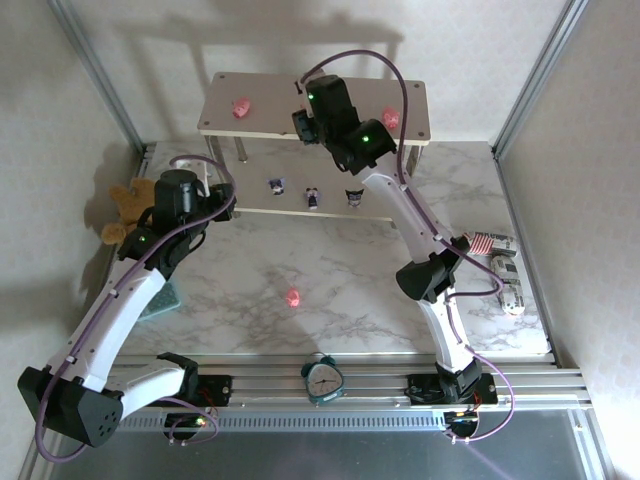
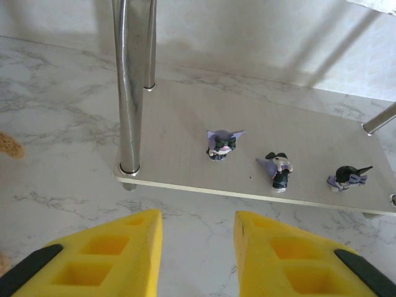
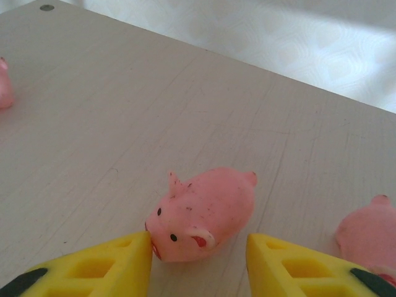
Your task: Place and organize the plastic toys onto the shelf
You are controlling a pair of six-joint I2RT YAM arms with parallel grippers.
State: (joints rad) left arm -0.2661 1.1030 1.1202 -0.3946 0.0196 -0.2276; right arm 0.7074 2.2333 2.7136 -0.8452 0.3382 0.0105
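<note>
Straddling pink pig (image 3: 204,210), snag risk

Brackets it with right gripper (image 3: 198,240) jaws apart, clamping nothing, one pad touching the snout. Risks dragging it into the neighbouring pig (image 3: 368,234) on the shelf (image 3: 124,93) top on lift-off. Hangs left gripper (image 2: 198,218) open, empty.

the left arm (image 1: 130,300) reaches forward with a bent elbow; the left gripper (image 2: 197,226) points forward and slightly down, its fingers apart; the right arm (image 1: 400,205) stretches far forward; the right gripper (image 3: 198,244) has its fingers apart
</note>
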